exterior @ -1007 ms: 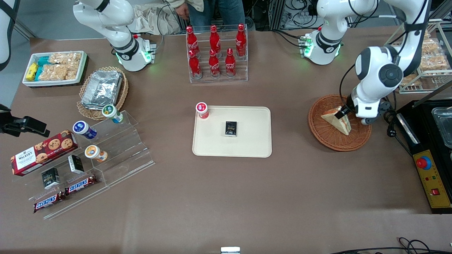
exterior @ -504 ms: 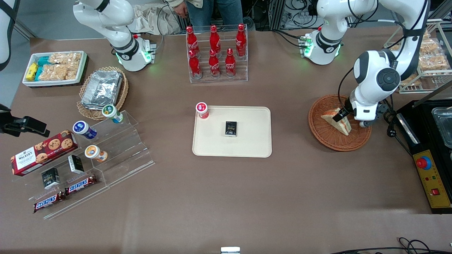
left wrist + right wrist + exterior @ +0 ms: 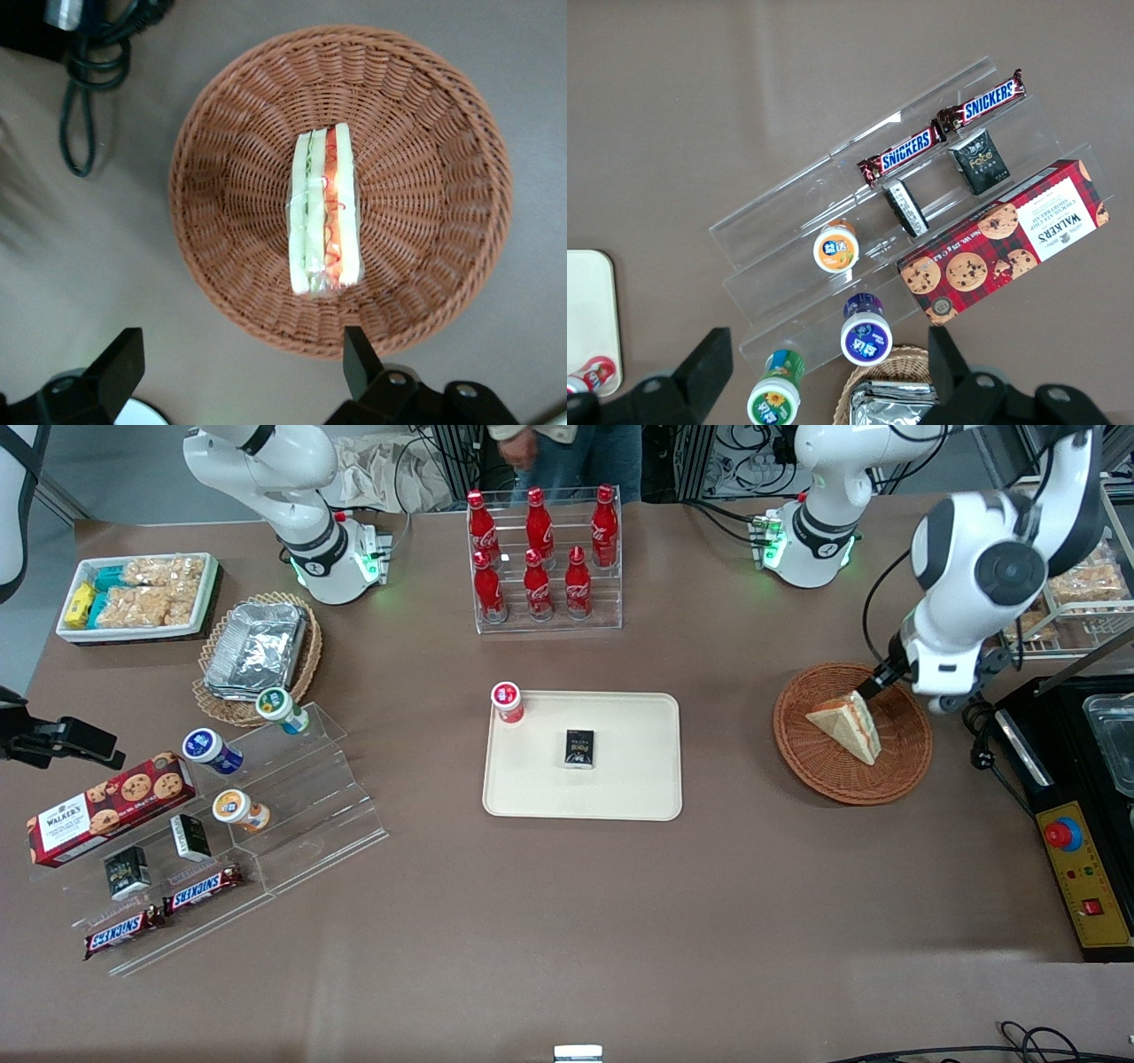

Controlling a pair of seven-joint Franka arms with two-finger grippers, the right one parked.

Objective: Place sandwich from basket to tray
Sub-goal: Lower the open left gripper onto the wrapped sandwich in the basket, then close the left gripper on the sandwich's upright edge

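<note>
The sandwich (image 3: 849,726), a pale bread wedge with orange and white filling, lies in the round reddish-brown basket (image 3: 797,753) toward the working arm's end of the table. The left wrist view looks down on the sandwich (image 3: 324,212), its cut edge up, in the middle of the basket (image 3: 425,177). My gripper (image 3: 873,686) hangs open and empty above the basket's rim farther from the front camera. Its black fingertips (image 3: 359,359) stand wide apart, and the gripper (image 3: 239,363) holds nothing. The cream tray (image 3: 638,779) lies mid-table.
A small black box (image 3: 579,747) lies on the tray and a red-capped pot (image 3: 507,701) stands at its corner. A rack of red cola bottles (image 3: 542,558) stands farther back. A black control box (image 3: 1076,806) and a coiled cable (image 3: 89,80) sit beside the basket.
The left arm has risen from the sandwich. The sandwich stays lying in the basket.
</note>
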